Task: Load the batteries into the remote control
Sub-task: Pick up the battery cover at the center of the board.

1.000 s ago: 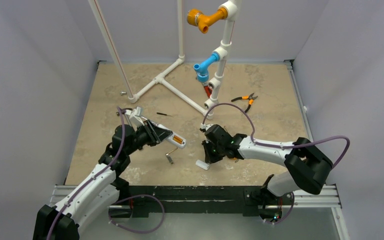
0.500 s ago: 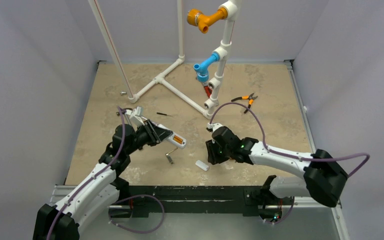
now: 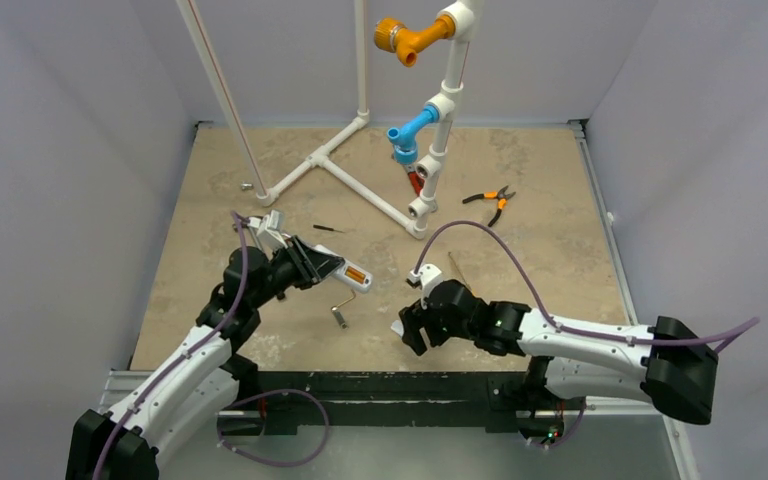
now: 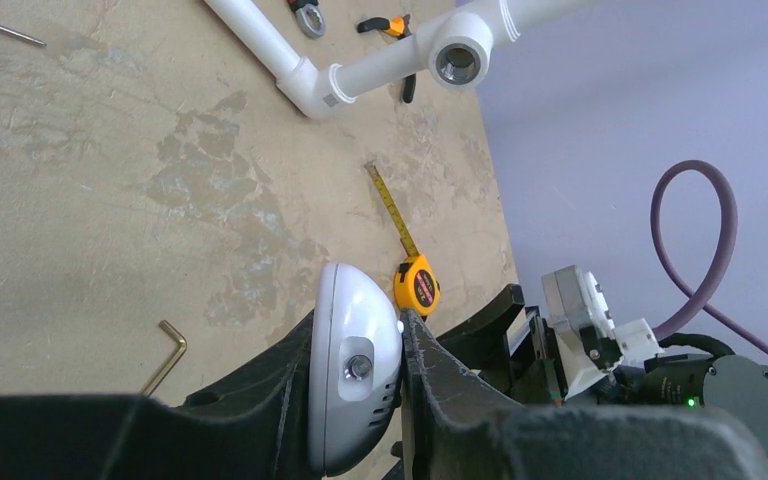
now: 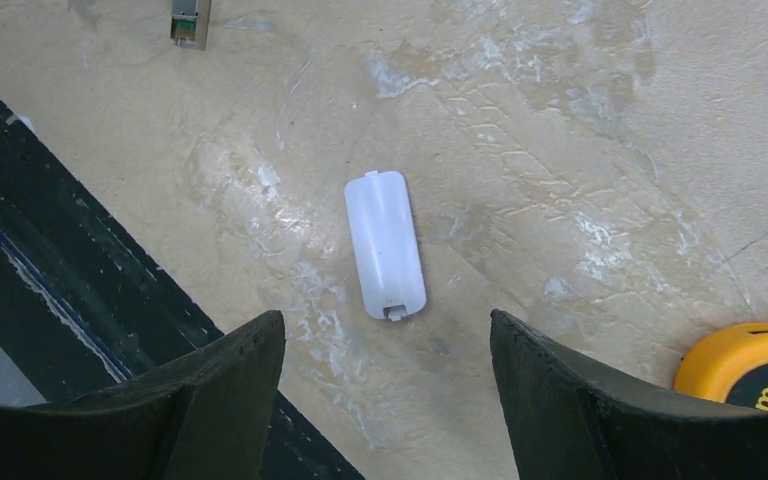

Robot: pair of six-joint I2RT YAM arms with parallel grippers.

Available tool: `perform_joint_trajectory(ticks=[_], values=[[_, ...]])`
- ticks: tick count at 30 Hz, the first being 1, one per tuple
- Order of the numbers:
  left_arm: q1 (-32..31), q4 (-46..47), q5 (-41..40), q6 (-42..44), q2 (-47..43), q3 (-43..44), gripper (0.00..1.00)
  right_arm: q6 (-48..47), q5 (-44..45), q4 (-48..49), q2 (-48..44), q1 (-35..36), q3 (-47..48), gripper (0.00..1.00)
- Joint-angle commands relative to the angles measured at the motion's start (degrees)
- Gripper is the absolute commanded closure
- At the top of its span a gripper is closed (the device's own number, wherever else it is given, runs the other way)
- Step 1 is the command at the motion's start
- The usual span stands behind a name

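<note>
My left gripper (image 3: pixel 312 266) is shut on the white remote control (image 3: pixel 340 271) and holds it above the table. Two orange-copper batteries show in its open back. In the left wrist view the remote control (image 4: pixel 353 375) appears end-on, clamped between the black fingers of the left gripper (image 4: pixel 357 322). My right gripper (image 5: pixel 385 322) is open and holds nothing. It hovers over a small white flat plate (image 5: pixel 385 243) lying on the table. In the top view the right gripper (image 3: pixel 408 332) is near the table's front edge, over the plate (image 3: pixel 398 326).
A yellow tape measure (image 5: pixel 750 365) lies just right of the right gripper, also seen as the tape measure (image 4: pixel 416 285). A hex key (image 4: pixel 165 355) and a small metal tool (image 3: pixel 340 316) lie below the remote. Orange-handled pliers (image 3: pixel 490 198), a screwdriver (image 3: pixel 326 228) and a white pipe frame (image 3: pixel 360 190) stand farther back.
The right gripper has opened over the white plate, which still lies on the table. The right arm has risen a little and turned. The left arm has stayed still.
</note>
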Motion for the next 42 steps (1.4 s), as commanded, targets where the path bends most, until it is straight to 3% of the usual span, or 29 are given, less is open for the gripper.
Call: perform_joint_trajectory(ticks=[1,13,42], values=[[0.4,3.0,0.1,-0.4,0.3,3.2,1.00,-2.0,2.6,4.0,1.9,1.8,0.3,0.28],[0.4,3.8,0.4,-0.9,0.7,2.5,1.00,-3.8,3.2,3.3,11.2,3.9,3.4,0.35],[0.4,6.7,-0.4,-1.8,2.1,0.7,1.00,-5.7,8.9,-2.9,17.9,8.7,7.5,0.55]])
